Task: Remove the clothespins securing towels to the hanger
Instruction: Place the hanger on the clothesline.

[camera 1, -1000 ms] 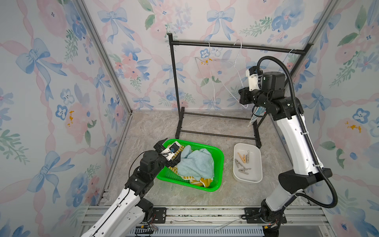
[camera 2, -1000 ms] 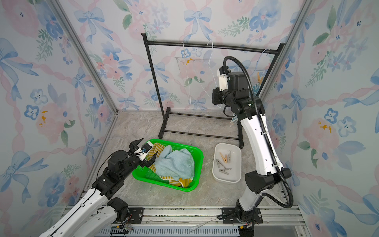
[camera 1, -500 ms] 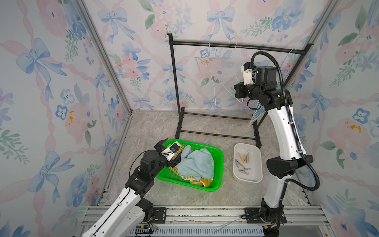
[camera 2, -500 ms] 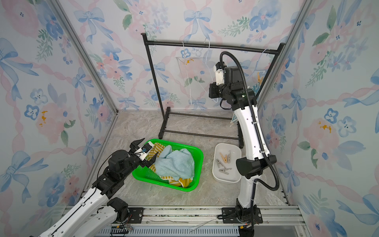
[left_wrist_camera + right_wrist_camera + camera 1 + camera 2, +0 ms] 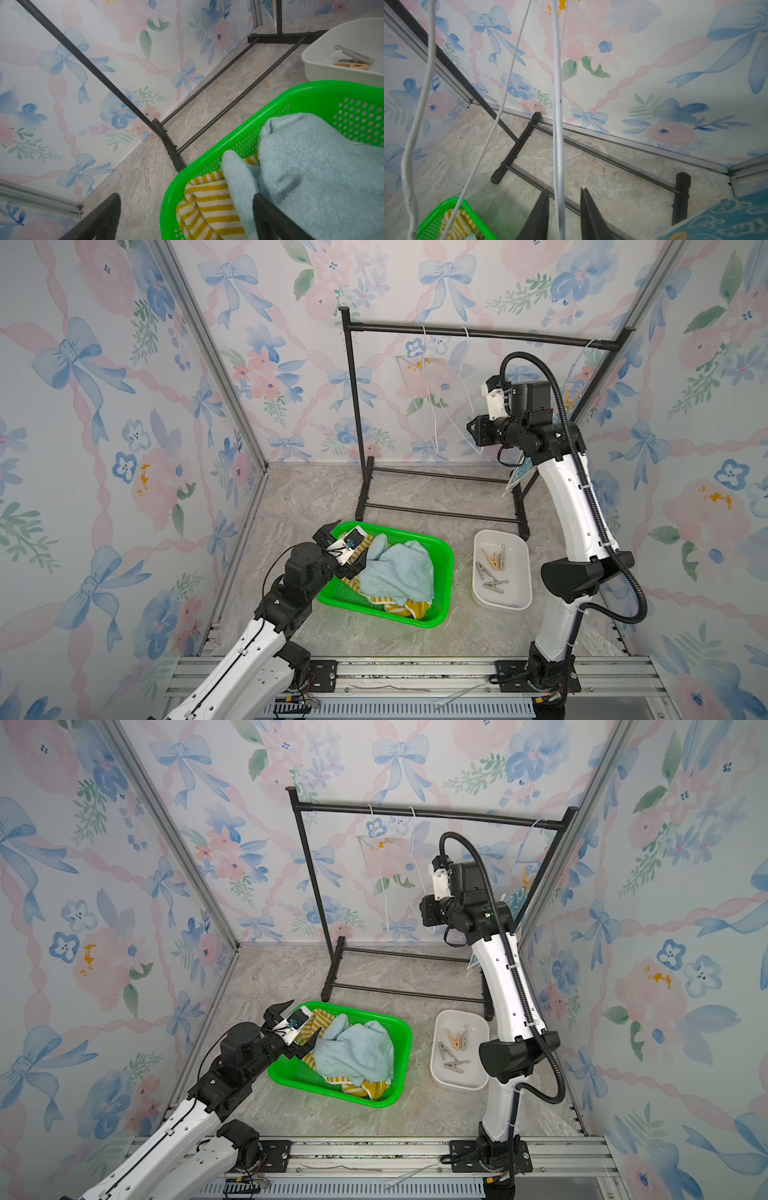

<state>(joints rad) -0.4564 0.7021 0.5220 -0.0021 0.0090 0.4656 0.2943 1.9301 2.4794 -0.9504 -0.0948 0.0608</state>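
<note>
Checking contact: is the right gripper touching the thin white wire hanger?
Apart. Right wrist view: the white wire hanger hangs inside the open right gripper, floor visible on both sides.

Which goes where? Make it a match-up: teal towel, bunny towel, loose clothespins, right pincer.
Things:
1. teal towel
2. bunny towel
3. loose clothespins
4. right pincer

Places or states:
A. in the white tray
B. open, astride a white hanger wire
C. in the green basket
D. hanging from the black rack

Pairs: 1-C, 2-D, 3-A, 4-B
</note>
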